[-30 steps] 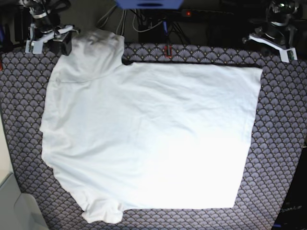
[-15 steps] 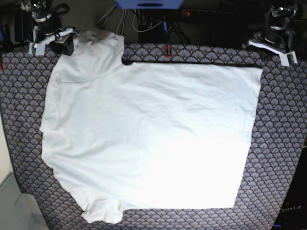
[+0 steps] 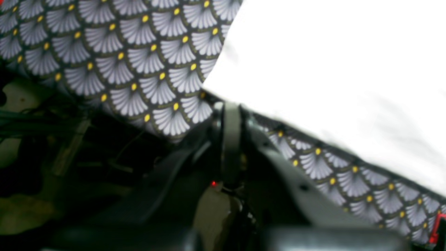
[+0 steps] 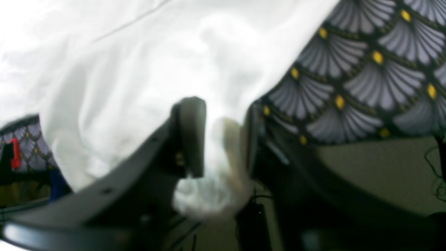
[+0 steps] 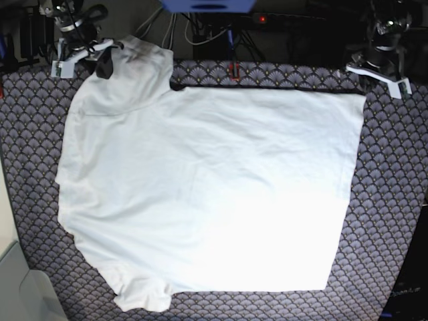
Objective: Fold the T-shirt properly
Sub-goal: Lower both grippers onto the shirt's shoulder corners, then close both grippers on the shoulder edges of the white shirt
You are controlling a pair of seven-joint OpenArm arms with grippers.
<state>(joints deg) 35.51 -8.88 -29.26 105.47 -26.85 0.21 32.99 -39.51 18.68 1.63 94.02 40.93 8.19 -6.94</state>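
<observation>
The white T-shirt [image 5: 207, 187] lies spread flat on the patterned cloth, one sleeve at the far left corner and the other at the near left. My right gripper [image 5: 108, 59] is at the far sleeve. In the right wrist view its fingers [image 4: 190, 136] are closing on a bunched fold of the T-shirt [image 4: 139, 69], which fills the gap between them. My left gripper [image 5: 380, 75] hangs at the far right, just beyond the shirt's corner. In the left wrist view it [image 3: 231, 111] is shut with nothing in it, beside the T-shirt's edge [image 3: 331, 69].
The fan-patterned cloth [image 5: 394, 200] covers the table around the shirt. Cables and a blue object [image 5: 207, 5] sit behind the far edge, with a small red item [image 5: 233, 70] on that edge. A pale surface [image 5: 10, 281] borders the near left.
My right gripper has moved right onto the far sleeve and is closing on its fabric. The left arm has shifted only slightly.
</observation>
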